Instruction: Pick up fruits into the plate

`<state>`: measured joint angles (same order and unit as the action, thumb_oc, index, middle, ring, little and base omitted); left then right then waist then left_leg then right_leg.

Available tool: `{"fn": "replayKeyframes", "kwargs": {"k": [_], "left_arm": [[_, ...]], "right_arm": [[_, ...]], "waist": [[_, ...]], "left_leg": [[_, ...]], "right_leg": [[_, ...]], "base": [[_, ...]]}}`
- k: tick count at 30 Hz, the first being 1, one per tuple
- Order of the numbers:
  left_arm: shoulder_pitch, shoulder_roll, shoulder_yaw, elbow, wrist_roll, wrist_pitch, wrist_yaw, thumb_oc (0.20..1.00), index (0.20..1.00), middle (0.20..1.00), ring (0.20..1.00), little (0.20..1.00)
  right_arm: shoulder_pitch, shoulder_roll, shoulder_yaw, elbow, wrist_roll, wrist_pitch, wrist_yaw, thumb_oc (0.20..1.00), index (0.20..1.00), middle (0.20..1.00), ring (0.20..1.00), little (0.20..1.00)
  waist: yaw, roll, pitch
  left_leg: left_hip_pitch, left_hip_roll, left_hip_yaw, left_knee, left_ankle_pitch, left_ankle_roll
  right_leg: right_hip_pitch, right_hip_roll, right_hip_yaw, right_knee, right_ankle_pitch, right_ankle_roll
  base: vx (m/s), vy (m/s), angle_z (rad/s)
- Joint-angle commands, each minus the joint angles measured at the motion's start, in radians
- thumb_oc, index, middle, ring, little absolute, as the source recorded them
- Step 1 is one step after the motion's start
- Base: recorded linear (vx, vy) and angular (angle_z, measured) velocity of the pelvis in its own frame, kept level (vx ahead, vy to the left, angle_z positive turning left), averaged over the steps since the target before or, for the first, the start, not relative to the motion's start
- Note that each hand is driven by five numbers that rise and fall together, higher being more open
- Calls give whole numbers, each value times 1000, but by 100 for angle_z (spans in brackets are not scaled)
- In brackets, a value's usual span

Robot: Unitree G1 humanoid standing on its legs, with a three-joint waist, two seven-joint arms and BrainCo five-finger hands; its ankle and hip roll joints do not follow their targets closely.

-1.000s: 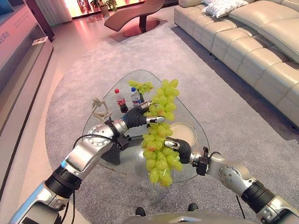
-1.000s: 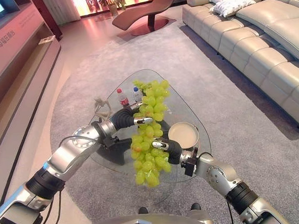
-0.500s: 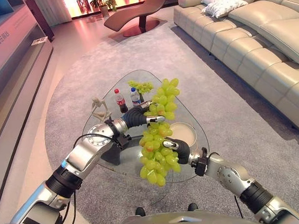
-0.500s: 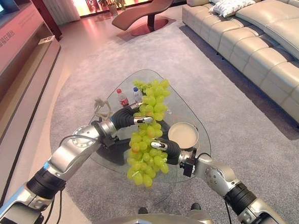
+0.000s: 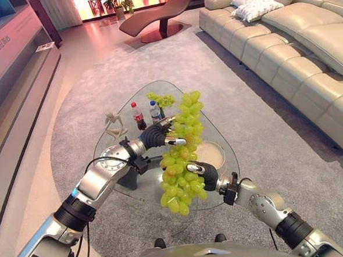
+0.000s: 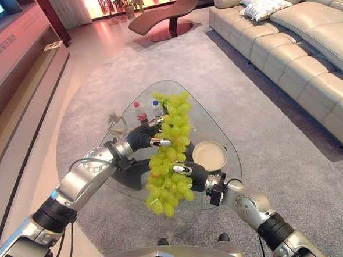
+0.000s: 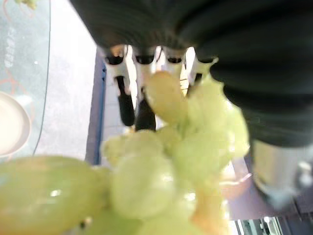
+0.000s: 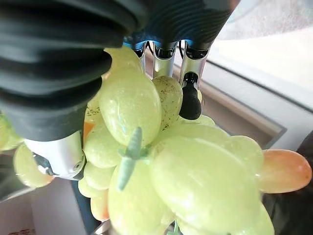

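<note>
A large round grey rug (image 5: 259, 135) is spread over the floor, and a cream sofa (image 5: 306, 44) is set along its far right side. On the rug a glass table (image 5: 215, 131) is placed, and above it a long bunch of green grapes (image 5: 182, 157) is held in the air by the right hand. The upper part of the bunch is being let go by the left hand (image 5: 157, 135), whose fingers (image 7: 124, 100) are opening. The lower part is clasped by the right hand (image 5: 203, 172), with its fingers (image 8: 190, 100) closed on the fruit. A cream plate (image 6: 211, 155) is seen on the glass just right of the hanging bunch. Two small bottles (image 5: 145, 114) are stood at the far side, beside a second small grape cluster (image 5: 161, 99) and a pale figurine (image 5: 114, 125).
</note>
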<state>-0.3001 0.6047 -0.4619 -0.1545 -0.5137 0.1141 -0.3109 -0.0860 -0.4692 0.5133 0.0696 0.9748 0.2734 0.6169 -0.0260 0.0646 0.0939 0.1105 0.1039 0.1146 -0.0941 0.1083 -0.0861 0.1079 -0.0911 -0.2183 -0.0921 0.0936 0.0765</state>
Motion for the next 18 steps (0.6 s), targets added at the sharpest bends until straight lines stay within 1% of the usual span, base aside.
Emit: {"fn": "replayKeyframes", "kwargs": {"k": [1, 4, 6, 10, 11, 13, 14, 18], "left_arm": [[-40, -2, 79, 17, -53, -61, 25, 1000, 1000, 1000, 1000, 1000], [-15, 7, 105, 23, -59, -75, 23, 1000, 1000, 1000, 1000, 1000], [23, 13, 140, 36, -57, -88, 32, 1000, 1000, 1000, 1000, 1000], [89, 29, 200, 58, -48, -110, 29, 1000, 1000, 1000, 1000, 1000], [119, 34, 226, 72, -45, -115, 34, 1000, 1000, 1000, 1000, 1000], [139, 38, 244, 92, -52, -118, 34, 1000, 1000, 1000, 1000, 1000], [163, 38, 266, 127, -50, -120, 38, 1000, 1000, 1000, 1000, 1000], [207, 35, 299, 191, -53, -122, 43, 1000, 1000, 1000, 1000, 1000]], "right_arm": [[-27, 34, -67, -77, 2, -74, -1, 200, 200, 200, 200, 200], [-14, 16, -96, -77, -16, -84, -7, 200, 200, 200, 200, 200], [6, -8, -138, -71, -46, -99, -12, 200, 200, 200, 200, 200], [31, -51, -206, -65, -88, -100, -9, 200, 200, 200, 200, 200], [37, -72, -234, -58, -102, -101, -9, 200, 200, 200, 200, 200], [41, -90, -256, -50, -110, -101, -7, 200, 200, 200, 200, 200], [45, -109, -285, -28, -136, -108, -3, 200, 200, 200, 200, 200], [48, -141, -326, 0, -182, -115, -5, 200, 200, 200, 200, 200]], "waist": [[-3, -65, 3], [-3, -66, 6], [-3, -68, 9], [-2, -72, 13], [-1, -73, 14], [0, -75, 16], [0, -77, 17], [4, -81, 24]], "left_leg": [[39, -57, 25, 7, -77, 30], [39, -56, 26, 7, -77, 29], [37, -54, 28, 7, -77, 29], [36, -51, 30, 7, -76, 26], [35, -49, 31, 7, -76, 25], [36, -48, 31, 7, -76, 24], [35, -47, 32, 7, -75, 23], [33, -45, 31, 7, -74, 21]], "right_leg": [[34, -19, 0, 5, -15, 46], [33, -19, 1, 5, -14, 45], [31, -20, 2, 5, -14, 44], [30, -19, 1, 5, -14, 44], [30, -20, -1, 5, -14, 44], [31, -19, -2, 5, -14, 43], [32, -20, -3, 5, -14, 43], [30, -20, -7, 5, -12, 43]], "base": [[0, 0, 0], [-8, 0, -2], [-24, -3, -7], [-14, -10, -4], [0, 0, 0], [0, 0, 0], [0, 0, 0], [-2, -17, 0]]}}
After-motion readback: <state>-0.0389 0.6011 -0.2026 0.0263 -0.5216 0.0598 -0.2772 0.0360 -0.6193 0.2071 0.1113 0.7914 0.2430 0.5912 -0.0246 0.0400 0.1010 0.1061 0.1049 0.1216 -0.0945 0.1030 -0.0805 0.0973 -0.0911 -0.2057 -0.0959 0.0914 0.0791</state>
